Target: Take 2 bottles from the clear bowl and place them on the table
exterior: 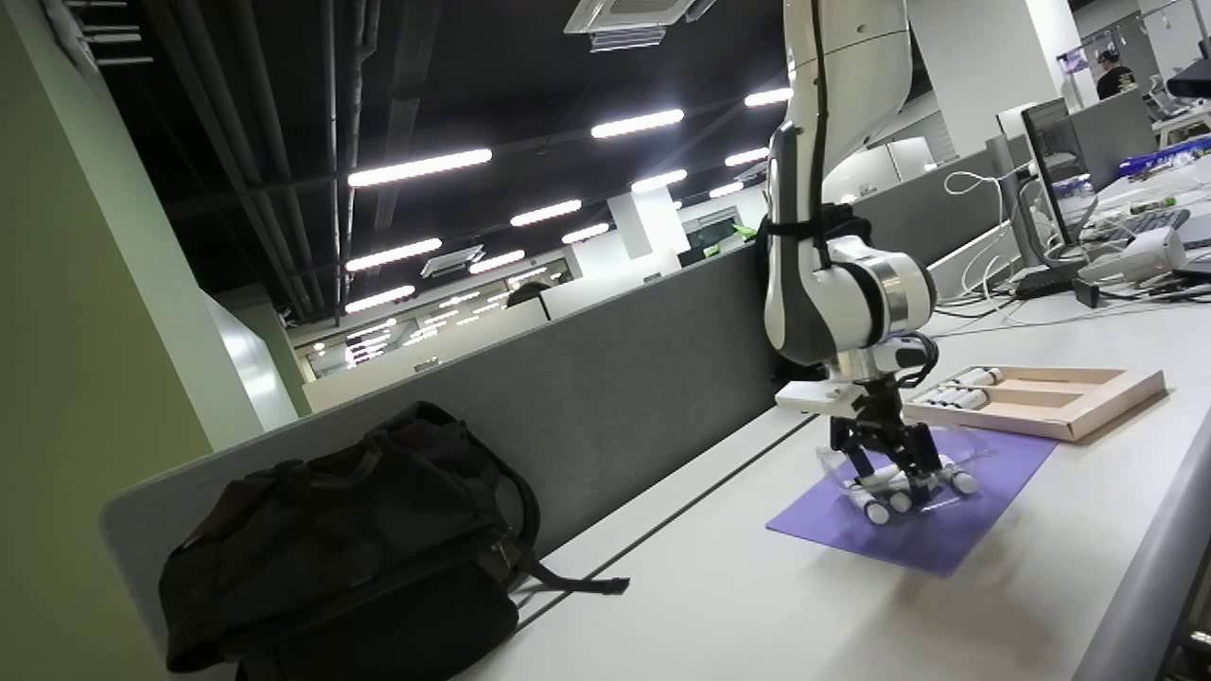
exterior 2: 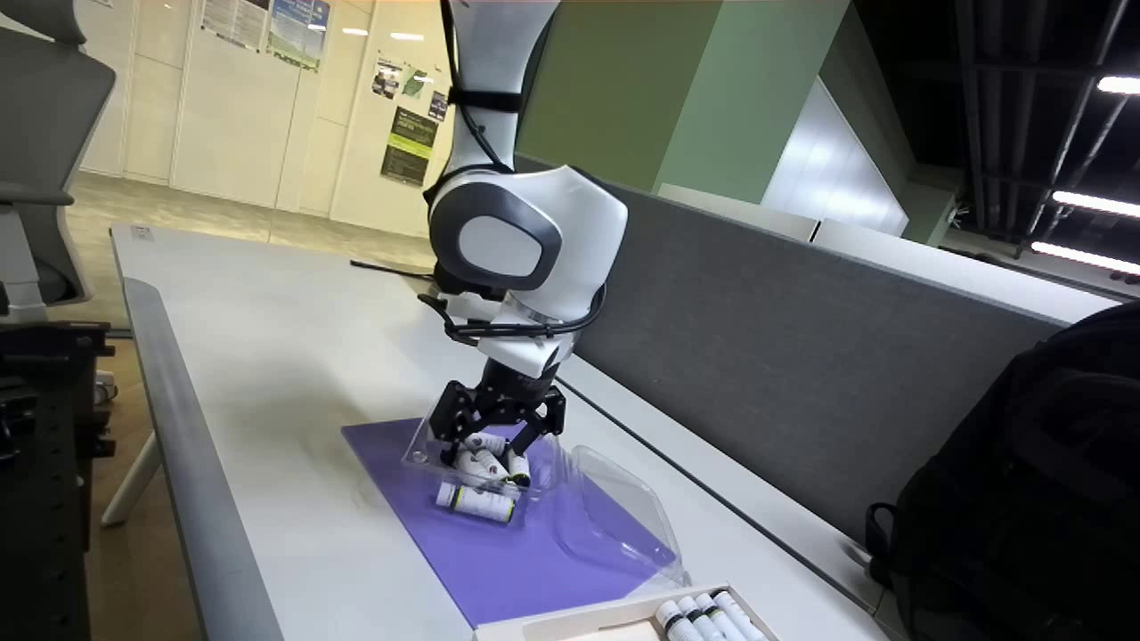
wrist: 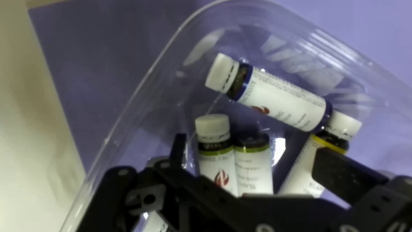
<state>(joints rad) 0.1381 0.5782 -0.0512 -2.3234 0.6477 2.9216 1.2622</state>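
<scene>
The long white table (exterior: 757, 605) has a smooth top, grey edging (exterior 2: 200, 463) down one long side and a dark slot (exterior: 662, 525) running near the other. Flat on it lies a purple mat (exterior 2: 508, 556). At one end of the mat sits a light-wood tray (exterior: 1116, 407), overlapping or only butted up, I can't tell. Well apart, by the slot, slumps a black backpack (exterior: 350, 558), a strap (exterior: 577, 579) trailing over the white. Farther along I see a monitor (exterior: 1058, 175), a keyboard (exterior: 1159, 220) and loose cables (exterior: 989, 303)

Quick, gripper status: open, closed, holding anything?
Gripper: open, holding nothing as far as shows; its fingers are spread apart among the bottles in the clear bowl.
</scene>
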